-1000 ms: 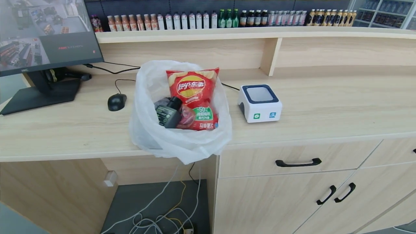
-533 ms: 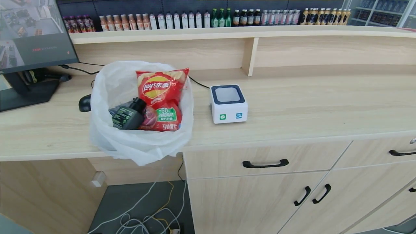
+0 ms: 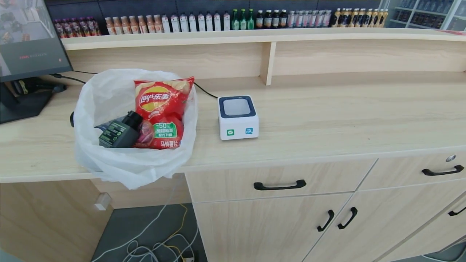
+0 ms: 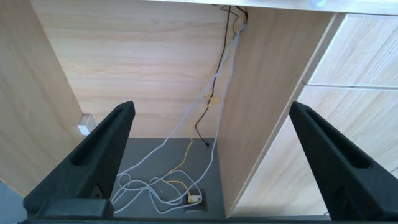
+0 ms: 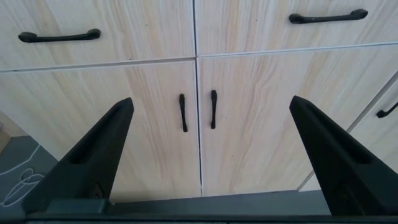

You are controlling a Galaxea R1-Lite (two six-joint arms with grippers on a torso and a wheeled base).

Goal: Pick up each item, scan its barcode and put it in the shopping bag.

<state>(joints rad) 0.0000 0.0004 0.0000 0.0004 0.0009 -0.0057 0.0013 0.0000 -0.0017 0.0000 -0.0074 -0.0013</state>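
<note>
**Seemingly near the end: the goods that can be seen are bagged**

The white plastic shopping bag [image 3: 109, 160] is stood open on the wooden counter [image 3: 327, 120], at its front edge, with its lower folds hanging over the lip. A red bag of potato chips [image 3: 160, 105] is propped upright inside it. A dark bottle [image 3: 120, 133] is laid on its side against the chips, and a reddish packet [image 3: 145, 133] is wedged between the two. Something bluish is tucked under the bottle, but what it is cannot be made out.

The white barcode scanner [image 3: 238, 116] is set just beside the bag, apart from it, with its window facing up.

The left gripper [image 4: 211, 111] is held below counter level, facing the open recess where loose cables [image 4: 180, 180] lie on the floor. Its fingers are spread wide and nothing is held between them. The right gripper [image 5: 211, 106] is held before the cabinet doors [image 5: 199, 118], likewise spread and holding nothing.

Every item that can be seen is already in the bag, so picking, scanning and bagging are judged to be done for these. Whether each barcode was in fact read cannot be told. If anything is left, it would be further goods to be fetched.
</note>
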